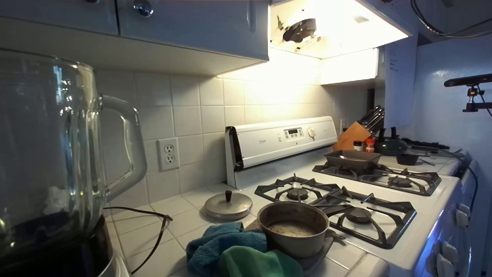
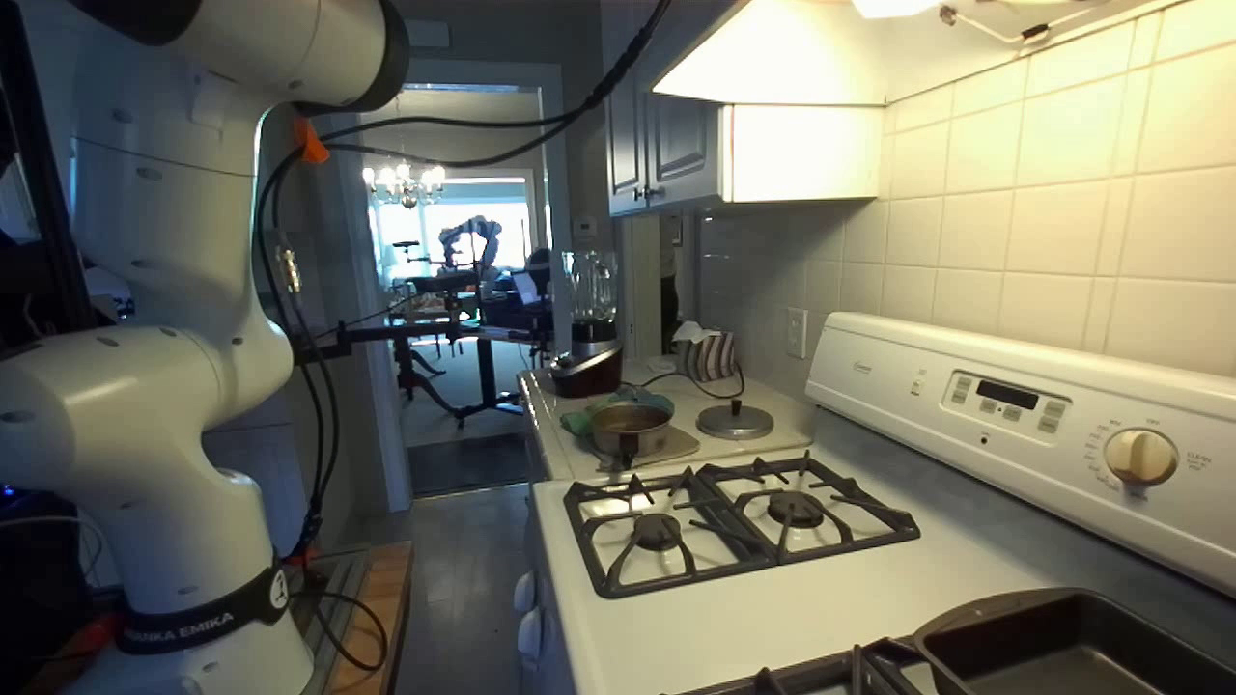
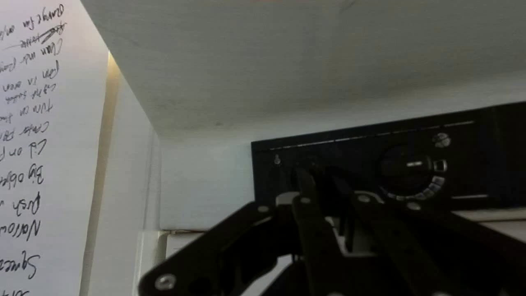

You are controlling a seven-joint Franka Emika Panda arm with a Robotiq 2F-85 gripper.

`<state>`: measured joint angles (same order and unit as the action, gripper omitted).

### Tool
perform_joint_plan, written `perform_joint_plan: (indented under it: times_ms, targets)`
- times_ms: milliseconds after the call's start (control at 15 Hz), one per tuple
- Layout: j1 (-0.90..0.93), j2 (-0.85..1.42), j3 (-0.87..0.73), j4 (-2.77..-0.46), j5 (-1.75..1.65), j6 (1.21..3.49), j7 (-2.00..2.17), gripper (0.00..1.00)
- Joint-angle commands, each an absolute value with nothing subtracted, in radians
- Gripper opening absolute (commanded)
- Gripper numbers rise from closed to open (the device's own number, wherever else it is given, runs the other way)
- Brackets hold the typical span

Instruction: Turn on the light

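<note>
A black range hood control panel (image 3: 353, 150) fills the middle right of the wrist view. A small bulb mark (image 3: 277, 159) is at its left end. Any knob beside that mark is mostly hidden in the dark behind my fingertips. My gripper (image 3: 322, 174) is right at this part of the panel. Its fingers are close together with a dark gap between them; whether they hold a knob is too dark to tell. The light under the hood (image 1: 338, 19) is lit in both exterior views, where a lamp (image 2: 898, 6) glows. The gripper is at the top edge of exterior view 1 and outside exterior view 2.
A fan knob (image 3: 400, 166) sits right of my fingers. A paper list (image 3: 45, 164) hangs at the left. Below the hood are the stove (image 2: 772, 589), a pot (image 1: 294, 227), a lid (image 1: 228, 206) and a baking pan (image 1: 353, 158). The arm (image 2: 183, 193) stands opposite the stove.
</note>
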<state>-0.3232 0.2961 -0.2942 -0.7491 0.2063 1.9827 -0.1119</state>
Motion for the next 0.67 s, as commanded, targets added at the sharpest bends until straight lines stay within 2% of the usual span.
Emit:
perform_joint_plan:
  times_ms: [0, 67, 267, 600]
  targets:
    - [-0.334, 0.32, -0.315, -0.711, 0.184, 1.915, -0.055, 0.03]
    - [-0.334, 0.32, -0.314, -0.709, 0.183, 1.921, -0.06, 0.08]
    - [-0.334, 0.321, -0.318, -0.708, 0.177, 1.934, -0.07, 0.46]
    - [-0.334, 0.321, -0.341, -0.704, 0.171, 1.94, -0.073, 0.8]
